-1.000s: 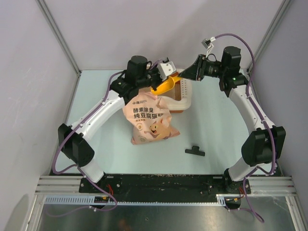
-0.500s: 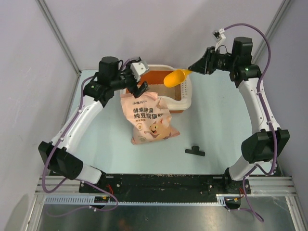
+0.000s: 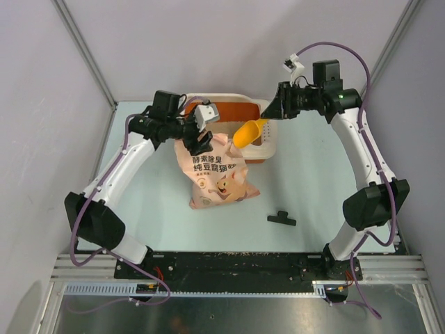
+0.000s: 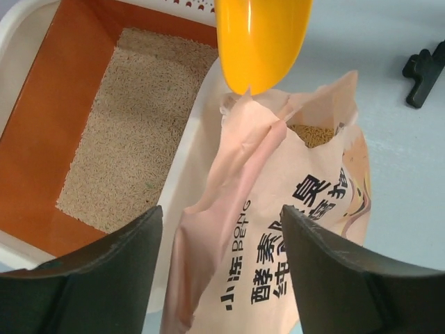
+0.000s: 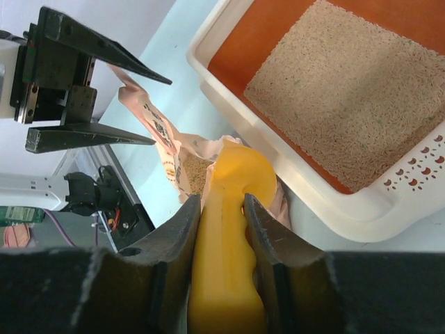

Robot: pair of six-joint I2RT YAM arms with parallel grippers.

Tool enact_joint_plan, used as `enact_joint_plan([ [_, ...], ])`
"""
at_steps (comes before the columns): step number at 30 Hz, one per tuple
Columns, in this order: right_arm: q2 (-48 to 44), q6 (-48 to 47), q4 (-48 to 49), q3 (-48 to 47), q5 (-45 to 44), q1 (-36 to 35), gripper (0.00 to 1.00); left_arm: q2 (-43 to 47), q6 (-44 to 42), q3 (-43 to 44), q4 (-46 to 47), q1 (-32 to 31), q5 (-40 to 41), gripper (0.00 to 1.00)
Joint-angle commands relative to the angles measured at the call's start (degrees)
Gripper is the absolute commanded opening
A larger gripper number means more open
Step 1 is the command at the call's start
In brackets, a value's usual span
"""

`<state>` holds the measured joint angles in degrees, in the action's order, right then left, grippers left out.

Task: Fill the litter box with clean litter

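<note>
The main hazard is the crumpled open mouth of the pink printed bag (image 4: 278,264); nothing pinches it, so a push from the orange plastic scoop (image 4: 261,38) could fold the lip shut, or snag it and drag the bag over. The scoop's tip hangs just above that lip, over the gap between the bag and the cream-white rectangular litter box (image 5: 389,209); a careless entry or a hasty lift would likely scatter granules on the pale blue table (image 3: 313,181) instead. The bag appears to lean against the box's near wall, so a sideways nudge might also tip it towards the small black clip (image 3: 281,218) lying well apart on the table.

The left gripper (image 3: 197,138) has its 2 fingers spread wide on either side of the bag's top, gripping nothing; its arm stretches diagonally from the left base, wrist tilted down over the bag. The right gripper (image 5: 221,205) is clamped on the scoop's handle; that arm rises along the right side and bends in across the box's far corner, aiming the scoop down and leftwards.

The pale beige clean litter (image 4: 132,139) covers much of the box's floor in a thin layer, with bare orange-brown wall around it; more shows inside the bag's mouth, so I judge that filling is underway and unfinished.
</note>
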<state>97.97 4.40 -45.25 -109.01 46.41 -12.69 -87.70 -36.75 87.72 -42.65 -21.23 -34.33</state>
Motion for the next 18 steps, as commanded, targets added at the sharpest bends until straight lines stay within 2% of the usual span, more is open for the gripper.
enact_joint_plan([
  [1, -0.2, 1.9, -1.2, -3.7, -1.4, -0.1, 0.00, 1.0, -5.2, 0.2, -3.7, 0.2, -1.8, 0.67],
  [6, 1.0, 4.8, -1.4, -5.3, -0.3, -0.9, 0.00, 0.8, -9.5, 0.2, -5.7, 0.2, -2.9, 0.45],
  [7, 1.7, 4.8, -1.9, -6.1, -0.3, -1.4, 0.00, 0.8, -10.1, 0.2, -5.9, 0.2, -3.4, 0.33],
  [9, 2.0, 5.2, -3.3, -7.3, -0.4, -1.8, 0.00, 0.9, -9.7, 1.0, -5.9, 0.2, -4.2, 0.19],
  [10, 1.9, 5.2, -3.6, -7.1, -0.5, -2.2, 0.00, 0.8, -9.5, 1.3, -6.0, 0.2, -4.2, 0.08],
  [11, 1.7, 5.0, -4.3, -6.9, -1.3, -2.5, 0.00, 0.8, -9.1, 1.8, -6.0, 0.2, -4.2, 0.03],
  [12, 1.6, 4.3, -4.9, -6.6, -1.4, -2.9, 0.00, 1.0, -8.8, 2.0, -6.0, 0.2, -4.2, 0.00],
  [18, 0.0, 4.6, -6.7, -4.3, -3.3, -4.2, 0.00, 3.9, -5.0, 2.4, -5.9, 0.2, -6.7, 0.00],
])
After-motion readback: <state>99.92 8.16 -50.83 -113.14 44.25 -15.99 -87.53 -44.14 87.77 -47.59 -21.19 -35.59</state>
